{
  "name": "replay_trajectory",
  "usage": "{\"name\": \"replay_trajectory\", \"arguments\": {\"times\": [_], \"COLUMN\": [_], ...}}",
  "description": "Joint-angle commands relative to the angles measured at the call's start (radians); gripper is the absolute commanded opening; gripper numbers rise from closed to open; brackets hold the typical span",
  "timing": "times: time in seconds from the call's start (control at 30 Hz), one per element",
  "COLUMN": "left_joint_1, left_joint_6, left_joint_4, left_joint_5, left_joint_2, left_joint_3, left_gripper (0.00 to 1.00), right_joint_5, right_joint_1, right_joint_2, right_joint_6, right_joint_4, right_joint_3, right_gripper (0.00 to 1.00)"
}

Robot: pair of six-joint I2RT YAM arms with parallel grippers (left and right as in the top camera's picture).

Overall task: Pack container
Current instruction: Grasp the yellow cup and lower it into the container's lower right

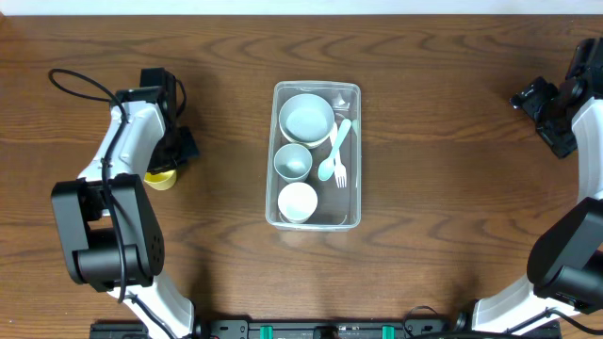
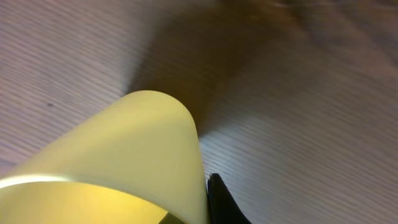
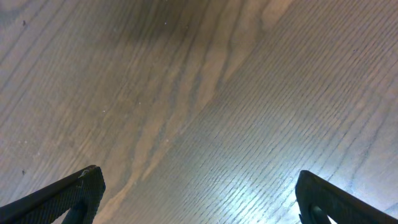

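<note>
Desk: dark wood grain, seen from overhead.

Container: clear tub, centre of the overhead frame, long side running top to bottom. I read five items inside. A pale blue bowl fills the upper end. Below it, along the left wall, stand a smaller blue-grey cup and then a white cup at the lower end. Along the right wall lie a teal spoon and a white fork, crossing each other and slightly tilted, with the fork's tines towards the bottom of the frame.

Left arm: left side of the overhead frame, well apart from the container. Left jaws are closed on a yellow cup, which shows only partly below the black wrist. In the left wrist view the cup takes up the lower left of the frame. One black fingertip is pressed against the cup's wall at the bottom edge. The other fingertip is out of view.

Right arm: far right edge of the overhead frame, wrist up in the upper right corner, well apart from the container. Right jaws stand wide and hold nothing. The right wrist view shows both fingertips in the lower corners, with bare desk between them.
</note>
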Motion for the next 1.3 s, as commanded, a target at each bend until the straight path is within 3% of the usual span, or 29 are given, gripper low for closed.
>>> {"name": "replay_trajectory", "arguments": {"times": [0.0, 0.3, 0.5, 0.77, 1.13, 1.27], "left_joint_1": [-0.007, -0.187, -0.442, -0.69, -0.867, -0.921], "left_joint_6": [-0.003, 0.218, 0.303, 0.322, 0.322, 0.322], "left_joint_4": [-0.021, -0.055, -0.041, -0.007, 0.003, -0.001], "left_joint_5": [0.127, 0.398, 0.408, 0.396, 0.393, 0.302], "left_joint_2": [-0.103, -0.457, -0.595, -0.489, -0.266, -0.219], "left_joint_3": [0.069, 0.079, 0.078, 0.055, 0.055, 0.051], "left_gripper": [0.06, 0.06, 0.06, 0.06, 0.06, 0.06], "right_joint_5": [0.014, 0.014, 0.014, 0.014, 0.014, 0.014], "right_joint_1": [-0.005, -0.005, -0.005, -0.005, -0.005, -0.005], "right_joint_2": [0.003, 0.003, 0.003, 0.003, 0.003, 0.003], "right_joint_6": [0.01, 0.01, 0.01, 0.01, 0.01, 0.01], "right_joint_4": [0.0, 0.0, 0.0, 0.0, 0.0, 0.0], "right_joint_3": [0.009, 0.009, 0.009, 0.009, 0.009, 0.009], "right_gripper": [0.99, 0.99, 0.99, 0.99, 0.99, 0.99]}}
